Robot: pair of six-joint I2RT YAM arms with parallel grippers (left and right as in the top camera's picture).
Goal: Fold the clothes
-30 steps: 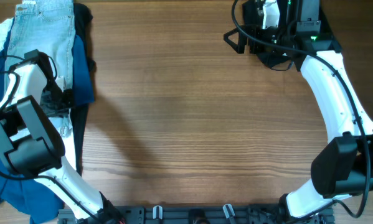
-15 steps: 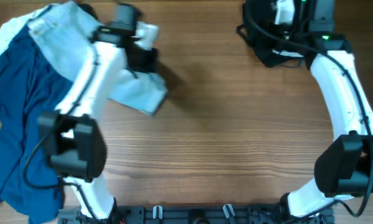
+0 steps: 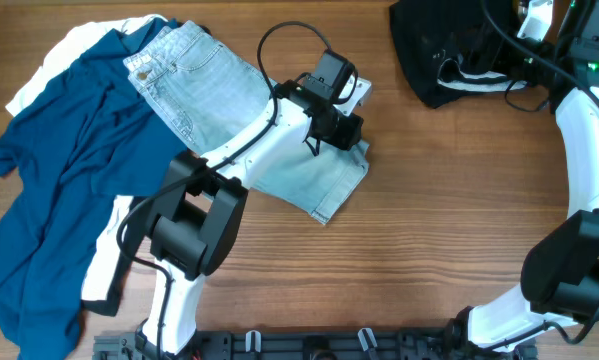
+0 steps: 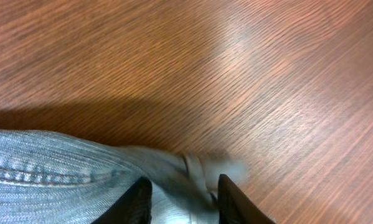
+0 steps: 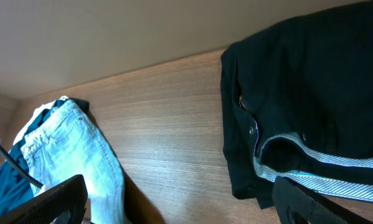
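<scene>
The left gripper [image 4: 183, 198] is opening to release a hem corner of the pale denim shorts [image 3: 219, 110], which lie spread on the table [image 3: 429, 220] left of centre, waistband touching the navy top [image 3: 59, 180]. The right gripper [image 5: 186, 208] hovers with its 2 fingers wide apart near the black garment [image 5: 311, 93].

Bright, even light from above fills the overhead view and leaves only soft shadows on the tabletop [image 3: 429, 230], while the left wrist view has a pale glare patch on the wood and a dark shadow beside the close, blurred denim shorts [image 4: 49, 168], and the black garment [image 5: 311, 93] shows almost no detail.
</scene>
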